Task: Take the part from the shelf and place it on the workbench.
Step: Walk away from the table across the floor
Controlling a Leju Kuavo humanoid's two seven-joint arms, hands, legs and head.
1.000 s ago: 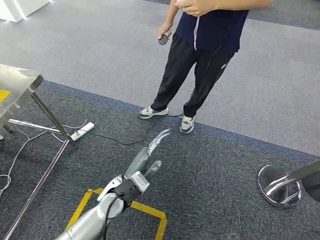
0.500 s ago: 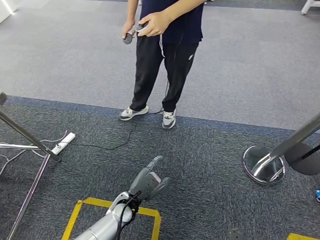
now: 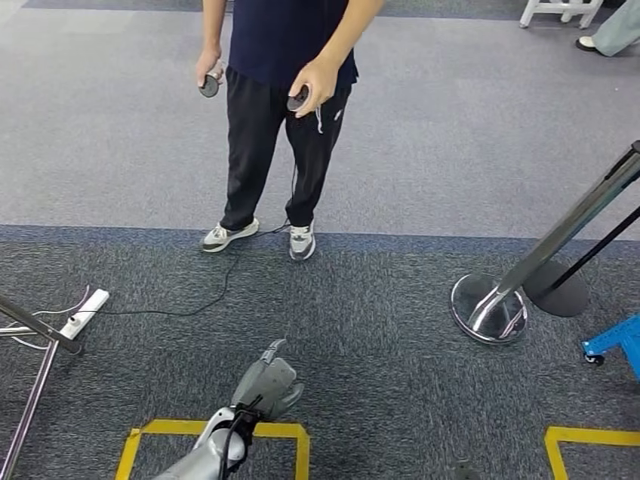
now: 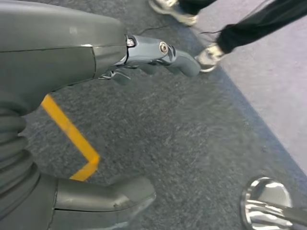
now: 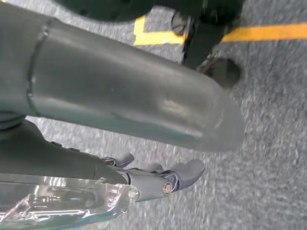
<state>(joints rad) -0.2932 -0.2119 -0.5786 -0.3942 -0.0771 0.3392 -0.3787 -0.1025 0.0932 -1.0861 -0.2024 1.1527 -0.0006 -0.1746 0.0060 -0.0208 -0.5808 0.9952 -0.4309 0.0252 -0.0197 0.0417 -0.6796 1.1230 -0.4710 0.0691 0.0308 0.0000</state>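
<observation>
The floor is dark grey carpet (image 3: 392, 350) near the robot and lighter grey carpet (image 3: 468, 130) farther away, toward 12 o'clock. Yellow tape lines (image 3: 219, 430) make a square on the dark carpet just under the left hand (image 3: 268, 382), and a second yellow corner (image 3: 596, 437) lies at 4 o'clock. A person (image 3: 283, 110) stands at 12 o'clock with a small dark controller (image 3: 209, 86) in each hand and grey shoes (image 3: 302, 241) at the edge between the two carpets. A black cable (image 3: 204, 300) runs from the shoes to a white power strip (image 3: 84, 309) at 9 o'clock, beside thin metal legs (image 3: 34, 345). At 3 o'clock there is a shiny round stand base (image 3: 487, 308) with a slanted pole, and a blue object (image 3: 615, 340) beside it.

In the head view the left hand is over the carpet, with its fingers (image 3: 273, 350) loosely apart and nothing in them. The left wrist view shows the thumb and the darker fingers well apart, with only carpet between them.

The right wrist view shows the right hand (image 5: 152, 179) close over the dark carpet. A clear plastic film (image 5: 61, 203) lies on the outer side of the hand, and the fingers (image 5: 188, 170) are stretched out. They grip nothing.
</observation>
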